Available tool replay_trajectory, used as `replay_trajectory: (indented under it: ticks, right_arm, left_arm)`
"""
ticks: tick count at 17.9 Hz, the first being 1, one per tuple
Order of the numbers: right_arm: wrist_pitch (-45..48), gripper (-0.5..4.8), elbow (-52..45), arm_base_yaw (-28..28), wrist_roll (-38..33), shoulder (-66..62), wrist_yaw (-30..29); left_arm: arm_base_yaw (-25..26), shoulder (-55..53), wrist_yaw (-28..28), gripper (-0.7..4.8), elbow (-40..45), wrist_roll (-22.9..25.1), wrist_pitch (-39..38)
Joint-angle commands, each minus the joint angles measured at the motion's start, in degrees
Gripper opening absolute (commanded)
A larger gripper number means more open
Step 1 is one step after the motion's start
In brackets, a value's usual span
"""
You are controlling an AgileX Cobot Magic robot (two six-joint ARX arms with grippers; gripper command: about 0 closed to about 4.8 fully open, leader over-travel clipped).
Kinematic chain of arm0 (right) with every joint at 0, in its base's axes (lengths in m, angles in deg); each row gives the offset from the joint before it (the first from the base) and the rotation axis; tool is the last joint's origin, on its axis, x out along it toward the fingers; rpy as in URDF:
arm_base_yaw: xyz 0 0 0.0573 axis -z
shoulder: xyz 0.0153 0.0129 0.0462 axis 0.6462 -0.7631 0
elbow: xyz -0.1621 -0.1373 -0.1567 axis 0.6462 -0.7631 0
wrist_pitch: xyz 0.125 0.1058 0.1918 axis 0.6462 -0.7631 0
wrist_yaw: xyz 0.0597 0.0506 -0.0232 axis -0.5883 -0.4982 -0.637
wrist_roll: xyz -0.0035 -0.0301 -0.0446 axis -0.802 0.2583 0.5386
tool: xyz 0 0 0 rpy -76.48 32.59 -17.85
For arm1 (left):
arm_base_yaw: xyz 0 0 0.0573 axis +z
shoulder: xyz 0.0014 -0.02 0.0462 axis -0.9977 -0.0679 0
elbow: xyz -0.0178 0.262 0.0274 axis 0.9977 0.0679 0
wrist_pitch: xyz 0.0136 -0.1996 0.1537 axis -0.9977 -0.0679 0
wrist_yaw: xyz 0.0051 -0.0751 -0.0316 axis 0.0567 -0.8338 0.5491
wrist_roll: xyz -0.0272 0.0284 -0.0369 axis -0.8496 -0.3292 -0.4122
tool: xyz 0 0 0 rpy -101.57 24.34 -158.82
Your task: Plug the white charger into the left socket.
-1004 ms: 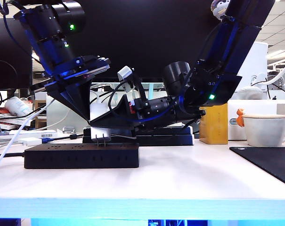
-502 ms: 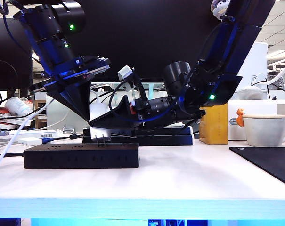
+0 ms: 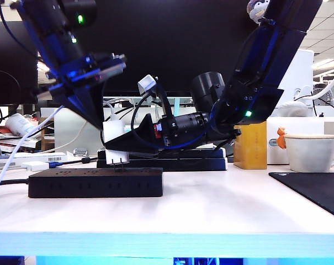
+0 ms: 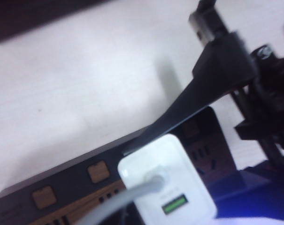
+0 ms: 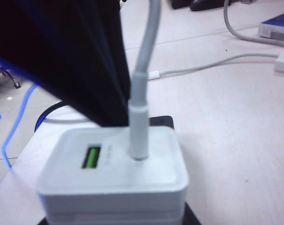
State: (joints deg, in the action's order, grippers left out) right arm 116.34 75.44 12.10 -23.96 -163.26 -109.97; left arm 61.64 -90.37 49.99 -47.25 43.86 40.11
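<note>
The white charger [image 3: 114,139] hangs just above the black power strip [image 3: 95,182]. Its metal prongs [image 3: 118,164] point down and their tips reach the strip's top, right of its middle. My right gripper [image 3: 122,144] comes in from the right and is shut on the charger's sides; the charger [image 5: 113,173] sits low in the right wrist view. My left gripper [image 3: 96,122] is shut and hovers above and to the left of the charger [image 4: 167,187]. The thin white cable [image 5: 142,93] rises beside its fingers. Which hole is the left socket I cannot tell.
A second black block [image 3: 167,160] lies behind the strip. To the right stand a yellow box [image 3: 250,144] and a white mug [image 3: 310,152], with a black mat [image 3: 316,190] at the front right. A flat white device with a blue plug [image 3: 37,164] lies at the left.
My left arm has lifted up and away from the charger. The right gripper has rolled a little with the charger in it, so the block now leans slightly more over the strip.
</note>
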Motion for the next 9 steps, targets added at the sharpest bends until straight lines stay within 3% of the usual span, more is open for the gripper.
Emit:
replay_trajectory:
  ticks: [1, 4, 9]
  right_arm:
    - [1.4, 1.71, 0.1, -0.1, 0.9, 0.4, 0.3]
    - [1.4, 1.71, 0.1, -0.1, 2.2, 0.4, 2.4]
    - [1.6, 1.71, 0.1, -0.1, 2.4, 0.4, 6.9]
  left_arm:
    - [0.0, 1.0, -0.3, 0.13, -0.3, -0.8, 0.0]
    - [0.0, 1.0, -3.3, 0.19, -0.3, -1.7, 0.3]
    - [0.0, 1.0, -3.3, 0.19, -0.3, -1.7, 1.1]
